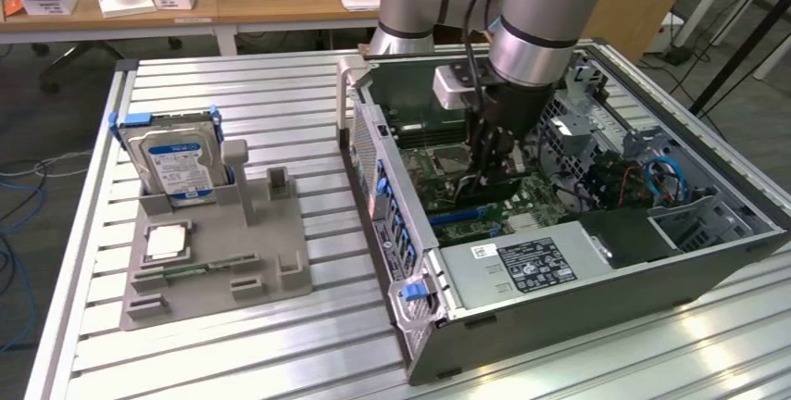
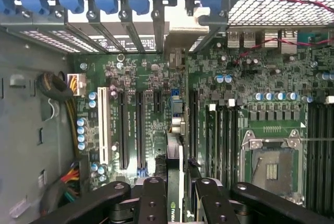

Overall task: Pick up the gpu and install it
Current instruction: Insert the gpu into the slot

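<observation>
exterior view records the arm lowered into the open computer case (image 1: 692, 261); wrist view alone resolves the motherboard (image 2: 151, 109). the gripper (image 2: 176, 192) is opening to release the gpu (image 2: 176, 156), edge-on between its fingers and seated in the slot

Robotics lab: slatted aluminium workbench (image 1: 247, 85), wooden office desks (image 1: 247, 2) behind.
</observation>
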Robot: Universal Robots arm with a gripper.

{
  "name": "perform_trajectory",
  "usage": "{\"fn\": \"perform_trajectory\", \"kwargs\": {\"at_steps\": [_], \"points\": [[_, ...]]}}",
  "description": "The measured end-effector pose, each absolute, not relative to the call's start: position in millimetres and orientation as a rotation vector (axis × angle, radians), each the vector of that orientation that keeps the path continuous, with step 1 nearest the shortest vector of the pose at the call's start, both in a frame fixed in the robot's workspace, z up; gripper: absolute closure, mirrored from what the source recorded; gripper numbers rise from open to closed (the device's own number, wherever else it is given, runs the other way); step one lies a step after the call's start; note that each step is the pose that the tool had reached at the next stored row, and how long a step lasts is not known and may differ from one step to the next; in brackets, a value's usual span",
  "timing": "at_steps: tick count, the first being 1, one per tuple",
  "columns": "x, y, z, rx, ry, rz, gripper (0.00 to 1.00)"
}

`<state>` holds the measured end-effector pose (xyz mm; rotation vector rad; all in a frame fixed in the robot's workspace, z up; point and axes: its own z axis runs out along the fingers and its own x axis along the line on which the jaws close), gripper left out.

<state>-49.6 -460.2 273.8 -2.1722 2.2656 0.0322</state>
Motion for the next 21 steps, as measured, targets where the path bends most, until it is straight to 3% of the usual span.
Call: {"fn": "perform_trajectory", "kwargs": {"at_steps": [21], "points": [[-61,-460,265,-2.172,2.266,0.032,0.74]]}}
